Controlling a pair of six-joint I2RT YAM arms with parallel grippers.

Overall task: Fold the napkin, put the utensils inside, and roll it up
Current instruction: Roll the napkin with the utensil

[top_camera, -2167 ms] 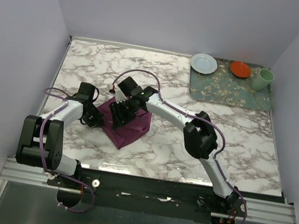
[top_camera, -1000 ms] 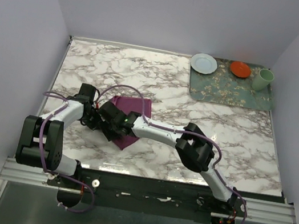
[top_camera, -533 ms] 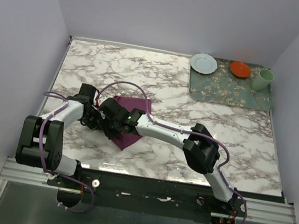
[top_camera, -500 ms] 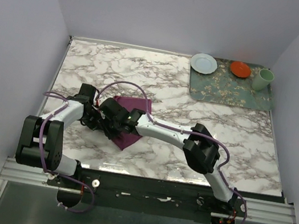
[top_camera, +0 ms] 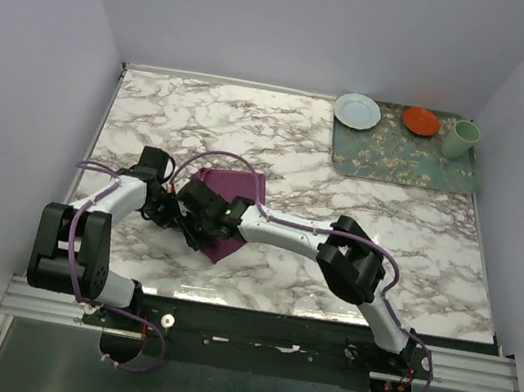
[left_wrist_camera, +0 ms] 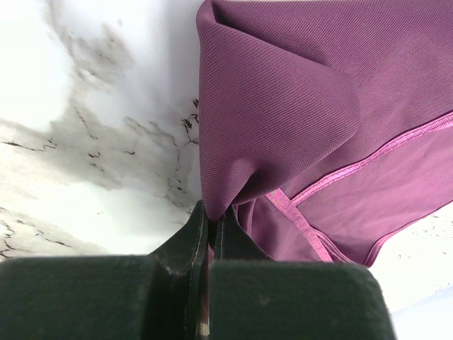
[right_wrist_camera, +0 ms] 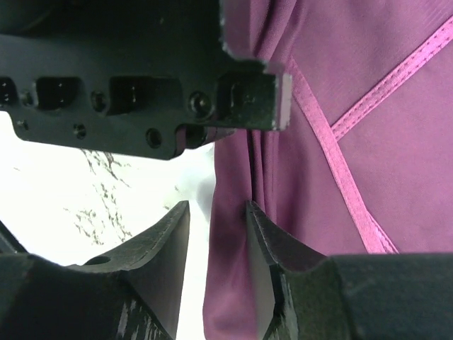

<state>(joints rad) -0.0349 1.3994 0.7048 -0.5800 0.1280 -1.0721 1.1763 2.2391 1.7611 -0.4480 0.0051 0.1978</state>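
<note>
Veined marble table [top_camera: 386, 238], ribbed plum napkin [left_wrist_camera: 283, 120], softly creased

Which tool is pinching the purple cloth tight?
The left tool, shut tight on a fold of the napkin. The right tool is open, with a clear gap showing.

A lab booth: blank walls [top_camera: 303, 21], aluminium rail [top_camera: 475, 371].
</note>
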